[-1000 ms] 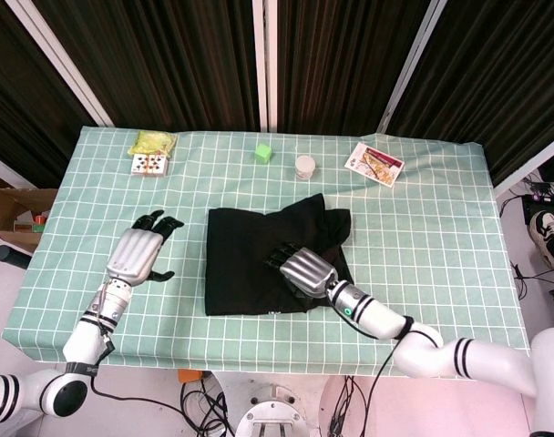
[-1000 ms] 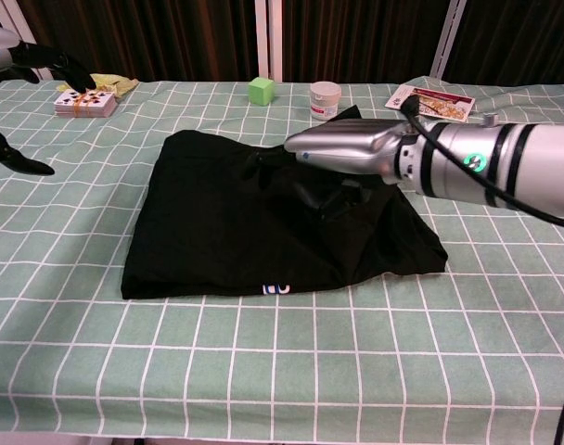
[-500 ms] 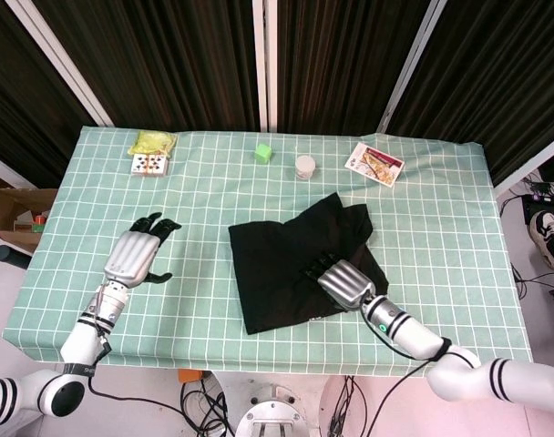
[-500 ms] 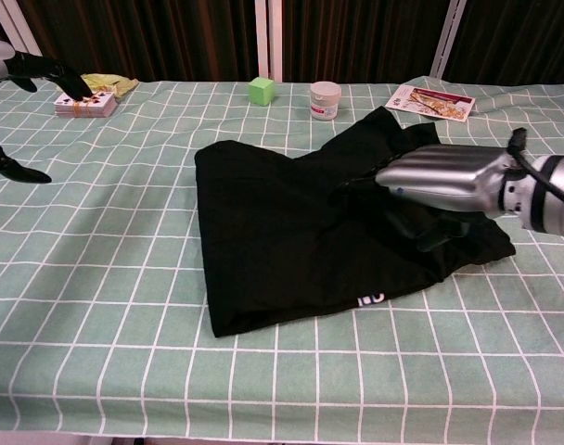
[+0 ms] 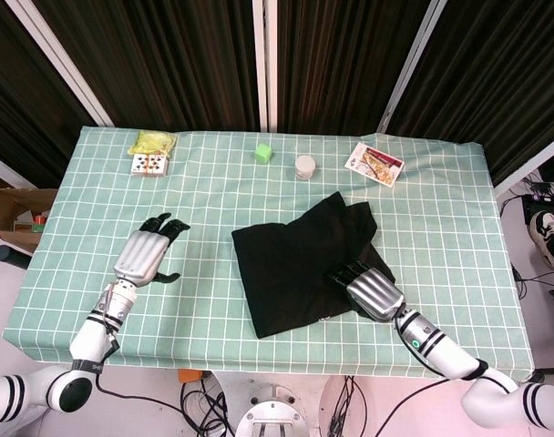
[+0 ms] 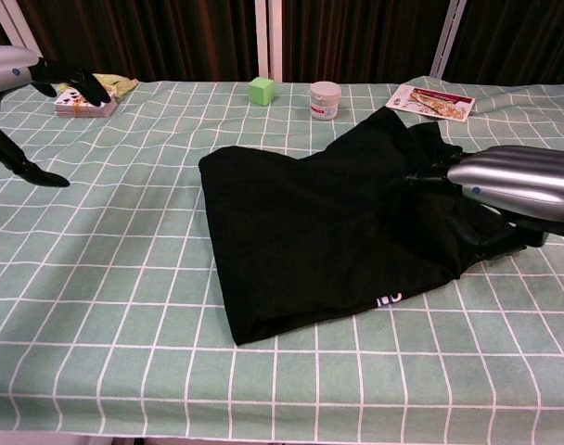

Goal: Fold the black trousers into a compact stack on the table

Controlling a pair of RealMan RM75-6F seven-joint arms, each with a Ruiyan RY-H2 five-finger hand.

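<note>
The black trousers point(image 5: 300, 264) lie folded and skewed on the green checked table point(image 5: 441, 228), a white label showing at their near edge point(image 6: 388, 298). My right hand point(image 5: 373, 293) lies at the trousers' near right edge with its fingers point(image 6: 430, 176) stretched flat over the cloth and its thumb low against the hem. Nothing is pinched in it. My left hand point(image 5: 145, 253) hovers over bare table left of the trousers, fingers apart and empty. In the chest view the left hand point(image 6: 22, 74) shows at the top left corner and the right hand point(image 6: 519, 185) at the right edge.
Along the far edge stand a deck of playing cards point(image 5: 149, 164), a yellow-green packet point(image 5: 154, 141), a green cube point(image 5: 263, 153), a white jar point(image 5: 305, 167) and a printed leaflet point(image 5: 374, 164). A cardboard box point(image 5: 13, 214) sits off the table's left side.
The trousers were dragged right and turned under my right hand. In the last half second the hand slid further right to their edge while the cloth barely moved. The left hand stayed about where it was.
</note>
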